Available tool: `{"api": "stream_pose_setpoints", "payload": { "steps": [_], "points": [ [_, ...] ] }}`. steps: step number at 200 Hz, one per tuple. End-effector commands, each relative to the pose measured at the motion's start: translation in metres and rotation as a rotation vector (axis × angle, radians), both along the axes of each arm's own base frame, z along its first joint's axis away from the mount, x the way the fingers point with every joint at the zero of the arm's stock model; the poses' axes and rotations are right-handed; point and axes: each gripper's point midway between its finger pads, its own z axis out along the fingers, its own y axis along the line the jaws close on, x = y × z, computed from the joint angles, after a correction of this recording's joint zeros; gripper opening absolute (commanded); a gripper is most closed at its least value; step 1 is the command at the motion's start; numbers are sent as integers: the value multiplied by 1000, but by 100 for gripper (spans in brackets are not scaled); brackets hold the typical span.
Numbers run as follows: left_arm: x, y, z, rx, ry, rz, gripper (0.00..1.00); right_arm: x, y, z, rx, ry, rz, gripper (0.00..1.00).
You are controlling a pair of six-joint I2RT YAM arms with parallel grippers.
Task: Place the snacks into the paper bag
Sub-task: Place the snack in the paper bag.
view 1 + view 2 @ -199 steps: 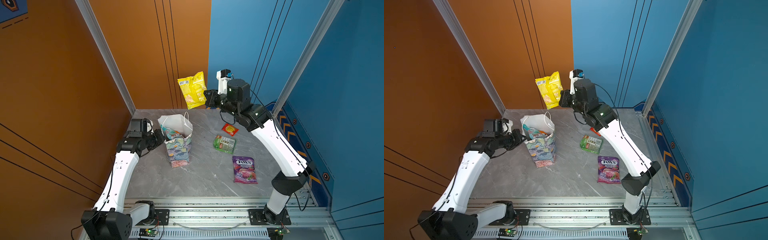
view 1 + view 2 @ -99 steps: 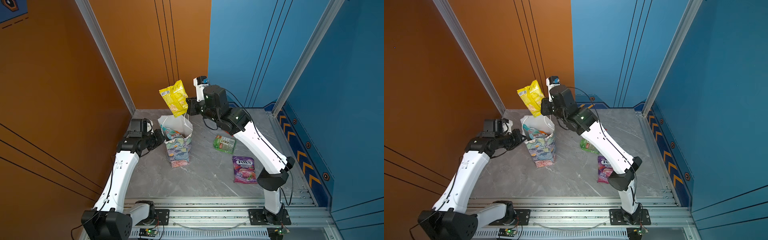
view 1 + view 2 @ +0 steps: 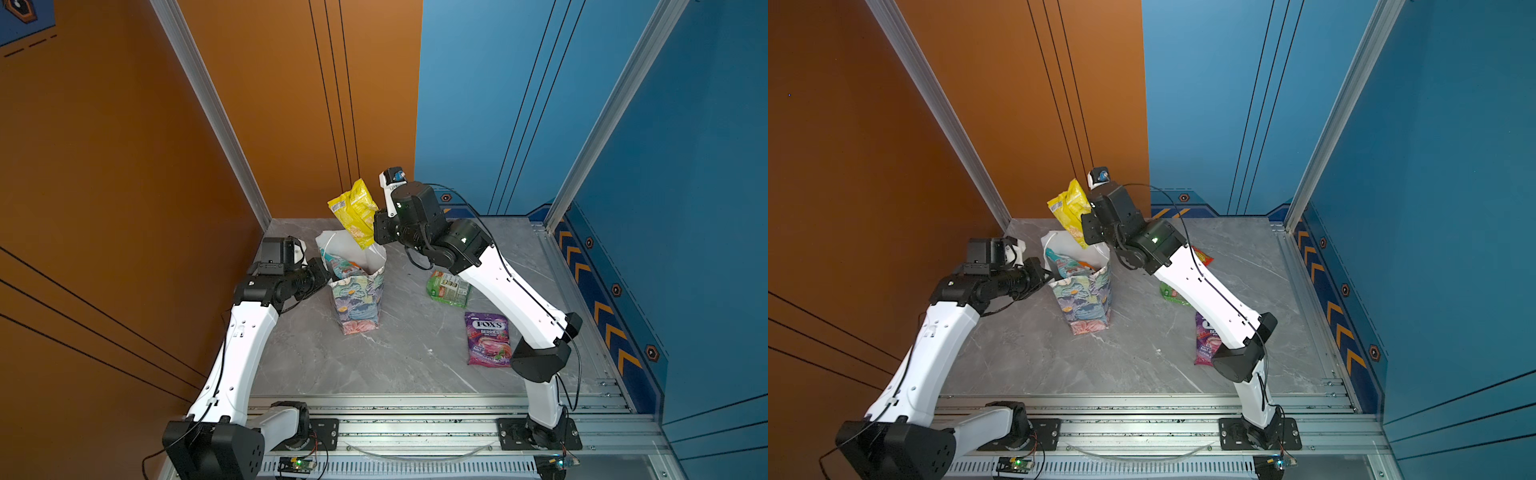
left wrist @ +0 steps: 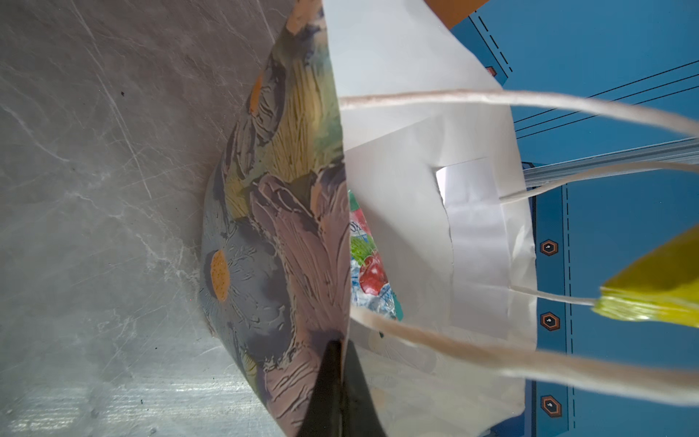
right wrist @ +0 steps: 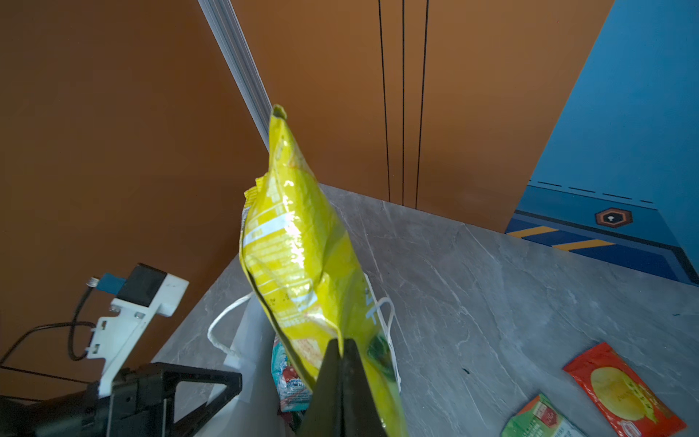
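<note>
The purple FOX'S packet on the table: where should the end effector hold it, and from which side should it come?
The purple FOX'S packet lies flat, label up, on the table, so its faces offer no hold. Probably best: pinch the crimped short edge above the lettering, coming straight down from above. That edge is thin and free, apart from the green packet.

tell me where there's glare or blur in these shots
Right wrist view: bright glare patches on the glossy yellow packet. Left wrist view: the print on the paper bag is sharp, its cord handles are blurred close to the lens, and the table shows a pale sheen. Both top views: sharp, evenly lit.
</note>
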Motion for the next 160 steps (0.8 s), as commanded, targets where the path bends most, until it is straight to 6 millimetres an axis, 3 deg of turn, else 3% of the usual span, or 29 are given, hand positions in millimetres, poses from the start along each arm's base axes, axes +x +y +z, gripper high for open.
{"api": "stream_pose_setpoints", "payload": {
  "steps": [1,118,123,160],
  "points": [
    [-1,-7,0,-25,-8,-25,0,-2,-6,-12,-102,-10,-34,0],
    [-2,-7,-2,-25,-6,-24,0,-2,-6,-64,-256,65,-66,0],
    [-2,-7,-1,-26,-7,-26,0,2,-1,-80,-283,86,-66,0],
    [-2,-6,-2,-25,-6,-24,0,6,-3,-94,-304,112,-78,0]
  ]
}}
